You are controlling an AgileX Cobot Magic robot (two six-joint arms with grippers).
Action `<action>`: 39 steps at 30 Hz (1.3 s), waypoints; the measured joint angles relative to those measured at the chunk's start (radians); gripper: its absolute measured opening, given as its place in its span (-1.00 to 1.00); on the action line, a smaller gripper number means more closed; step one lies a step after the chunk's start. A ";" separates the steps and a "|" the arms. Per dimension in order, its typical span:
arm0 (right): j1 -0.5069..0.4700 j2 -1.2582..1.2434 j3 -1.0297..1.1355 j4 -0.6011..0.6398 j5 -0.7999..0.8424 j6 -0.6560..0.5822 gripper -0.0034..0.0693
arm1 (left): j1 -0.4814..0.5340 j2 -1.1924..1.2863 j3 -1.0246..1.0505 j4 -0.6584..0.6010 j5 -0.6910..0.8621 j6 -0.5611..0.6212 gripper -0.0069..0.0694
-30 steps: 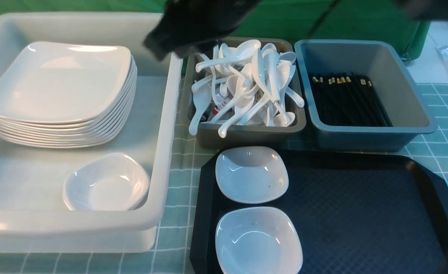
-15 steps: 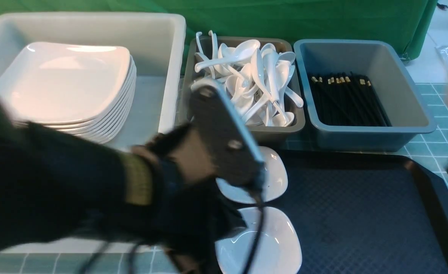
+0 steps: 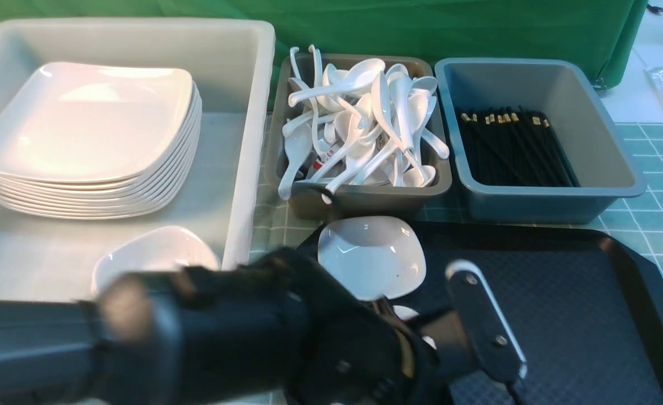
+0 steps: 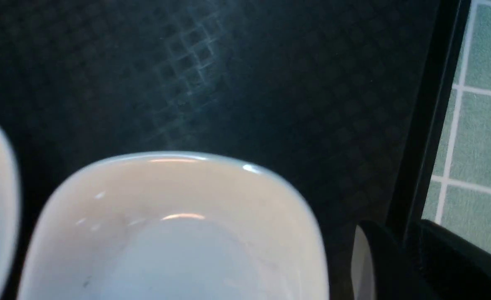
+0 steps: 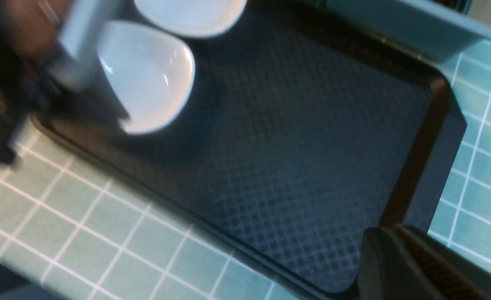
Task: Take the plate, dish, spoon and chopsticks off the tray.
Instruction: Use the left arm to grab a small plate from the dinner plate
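The black tray (image 3: 562, 292) carries two small white dishes. The far dish (image 3: 371, 256) shows fully. My left arm (image 3: 252, 337) reaches in low from the left and covers most of the near dish (image 4: 174, 233). My left gripper (image 4: 399, 239) hangs beside that dish's rim, over the tray's edge; its jaws are nearly shut and starting to open. My right gripper (image 5: 385, 233) is shut and empty above the tray's (image 5: 295, 146) other end. Plates (image 3: 89, 118), spoons (image 3: 365, 124) and chopsticks (image 3: 511, 149) lie in bins behind.
A big white bin (image 3: 247, 185) at the left holds the plate stack and one small dish (image 3: 151, 256). A grey bin (image 3: 365, 199) and a blue-grey bin (image 3: 540, 205) stand right behind the tray. A green checked cloth (image 3: 658, 169) covers the table.
My left arm has swung from the left down across the white bin and now lies low over the near dish. My right arm has left the front view.
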State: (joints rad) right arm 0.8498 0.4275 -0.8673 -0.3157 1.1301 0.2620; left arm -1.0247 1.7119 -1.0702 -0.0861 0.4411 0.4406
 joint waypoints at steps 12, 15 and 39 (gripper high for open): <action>0.000 -0.027 0.001 0.000 0.002 0.009 -0.73 | -0.003 0.055 -0.061 0.231 -0.002 -0.363 0.29; 0.000 -0.027 0.001 0.000 0.002 0.009 -0.72 | -0.001 0.098 -0.061 0.286 -0.005 -0.441 0.42; 0.000 -0.027 0.002 0.003 0.002 0.002 -0.71 | -0.052 0.145 -0.078 0.272 0.026 -0.545 -0.31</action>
State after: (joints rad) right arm 0.8498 0.4005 -0.8657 -0.3125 1.1322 0.2641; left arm -1.0764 1.8572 -1.1483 0.1854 0.4668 -0.1042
